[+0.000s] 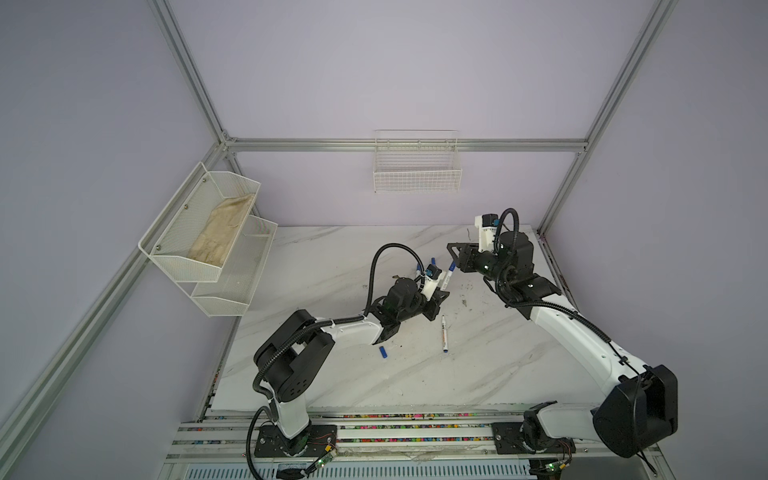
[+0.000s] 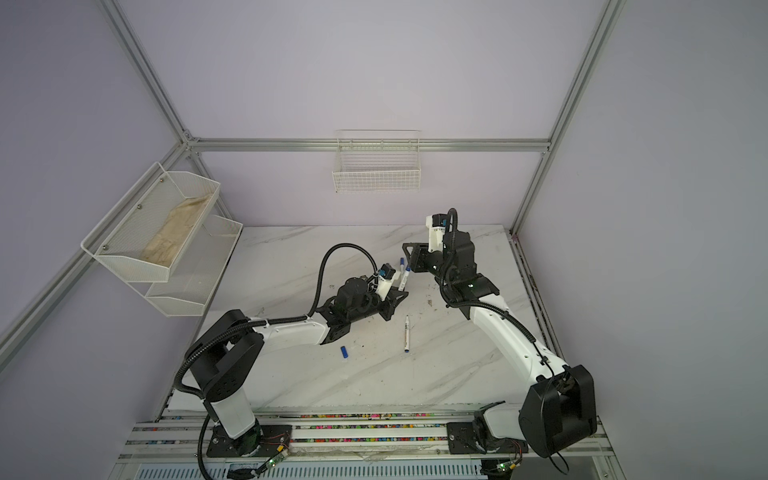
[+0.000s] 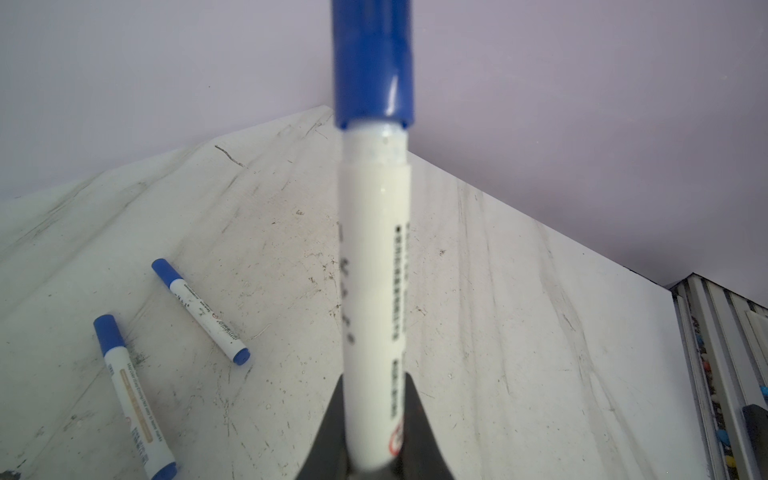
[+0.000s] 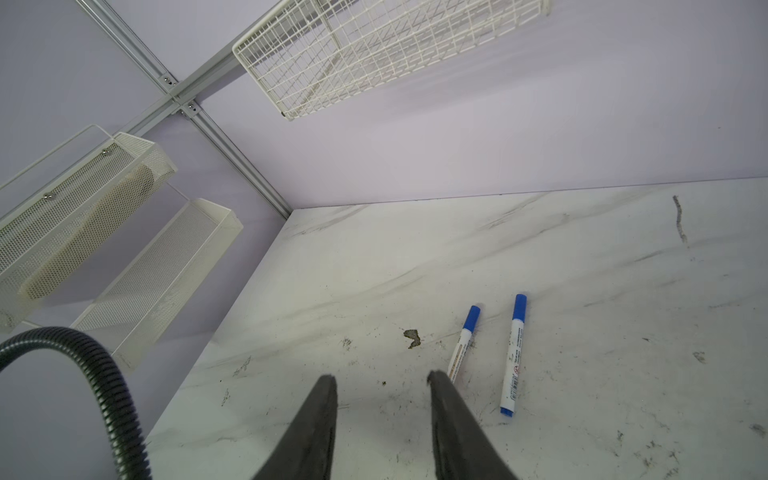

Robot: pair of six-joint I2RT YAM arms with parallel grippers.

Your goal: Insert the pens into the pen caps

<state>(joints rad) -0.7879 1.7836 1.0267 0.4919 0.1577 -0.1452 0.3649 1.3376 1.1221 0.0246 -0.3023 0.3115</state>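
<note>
**Capped pen in left gripper's pinch, right gripper empty**

Pressed tight on the lower barrel of a white pen (image 3: 374,270), left gripper (image 3: 375,378), raised above the marble table (image 1: 374,386) near its middle. Seated over the pen's tip, a blue cap (image 3: 372,62), with a strip of narrower neck showing under its rim. Close by the cap in both top views, right gripper (image 4: 382,376), fingers spread apart with nothing between them. Flat on the table behind the grippers, side by side but not touching, two capped pens (image 4: 463,345) (image 4: 513,357). Nearer the robot bases, one uncapped pen (image 1: 444,333), dark tip toward the back wall, blue plug toward the front. Well to its left, close under the left arm's forearm, a loose cap (image 1: 383,352) on its side. Fixed to the walls, a wire basket (image 1: 417,174) at the back and a two-tier mesh shelf (image 1: 237,274) at the left.
</note>
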